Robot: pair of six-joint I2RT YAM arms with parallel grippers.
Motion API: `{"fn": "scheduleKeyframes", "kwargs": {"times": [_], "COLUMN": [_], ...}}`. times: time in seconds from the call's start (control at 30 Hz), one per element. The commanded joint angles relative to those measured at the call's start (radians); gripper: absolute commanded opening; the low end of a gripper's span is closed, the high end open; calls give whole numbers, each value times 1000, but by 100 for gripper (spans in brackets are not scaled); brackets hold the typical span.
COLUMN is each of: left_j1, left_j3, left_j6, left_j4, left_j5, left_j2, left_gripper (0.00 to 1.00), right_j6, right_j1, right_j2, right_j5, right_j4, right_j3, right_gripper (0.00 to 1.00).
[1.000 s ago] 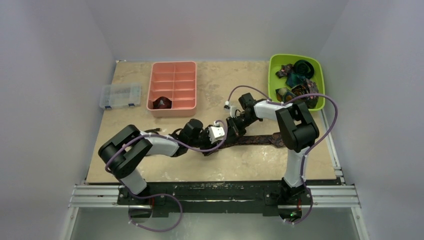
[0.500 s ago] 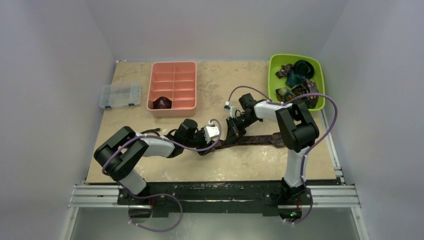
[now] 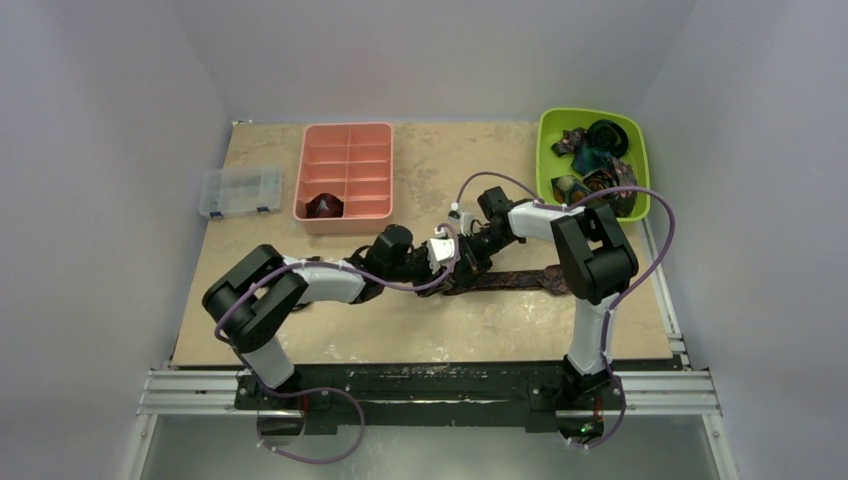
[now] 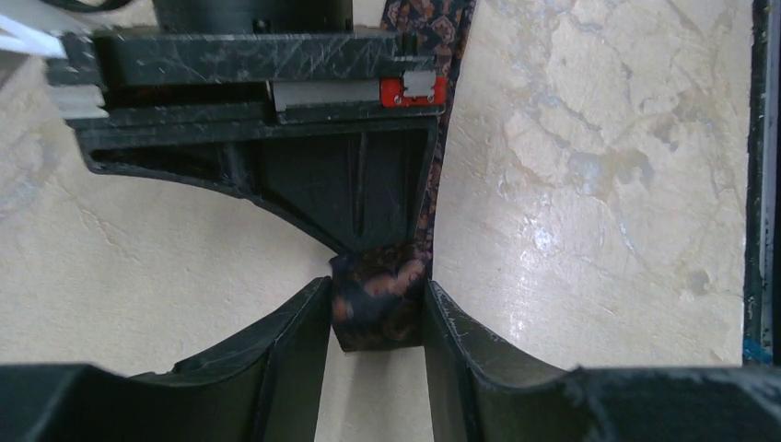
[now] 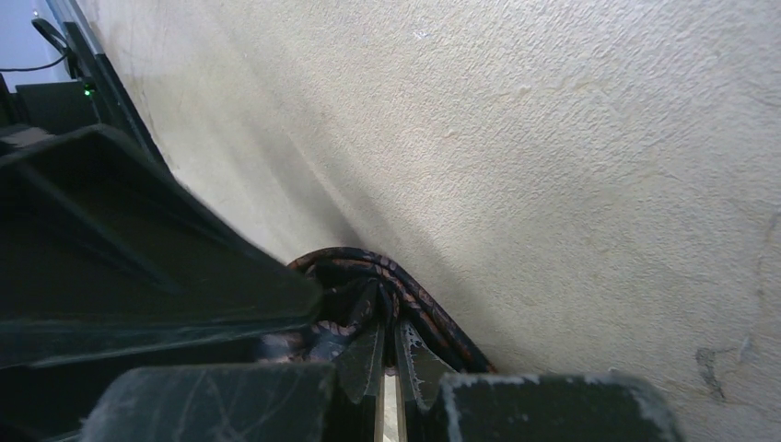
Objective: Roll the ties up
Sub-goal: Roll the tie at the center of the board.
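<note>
A dark brown-maroon patterned tie (image 3: 520, 277) lies flat across the table's middle, running right from both grippers. My left gripper (image 3: 446, 262) is part open around its folded, partly rolled end (image 4: 379, 308), one finger (image 4: 295, 331) on each side, just above the table. My right gripper (image 3: 466, 258) is shut, its tips (image 5: 388, 322) pinching layers of the same curled tie (image 5: 433, 313). Its black body (image 4: 258, 110) fills the top of the left wrist view, directly facing the left gripper. The two grippers almost touch.
A pink compartment tray (image 3: 345, 135) at the back left holds one rolled tie (image 3: 325, 207). A green bin (image 3: 548, 150) at the back right holds several bunched ties (image 3: 592, 160). A clear plastic box (image 3: 240, 191) sits at the far left edge.
My left gripper has moved right and back, closing in on the right gripper at the tie's end. The right arm has barely moved.
</note>
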Motion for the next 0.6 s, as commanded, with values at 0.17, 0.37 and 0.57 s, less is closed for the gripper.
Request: {"fn": "scheduleKeyframes", "kwargs": {"times": [0.17, 0.37, 0.57], "left_j1": [-13, -13, -13], "left_j3": [22, 14, 4], "left_j6": [34, 98, 138], "left_j4": [-13, -97, -175], "left_j5": [-1, -48, -54], "left_j2": [106, 111, 86], "left_gripper": [40, 39, 37], "right_j6": [-12, -17, -59], "right_j1": [7, -2, -58], "right_j2": [27, -2, -39], "right_j5": [36, 1, -60], "right_j4": [55, 35, -77], "right_j3": [-34, -29, 33], "right_gripper": [0, 1, 18]}}
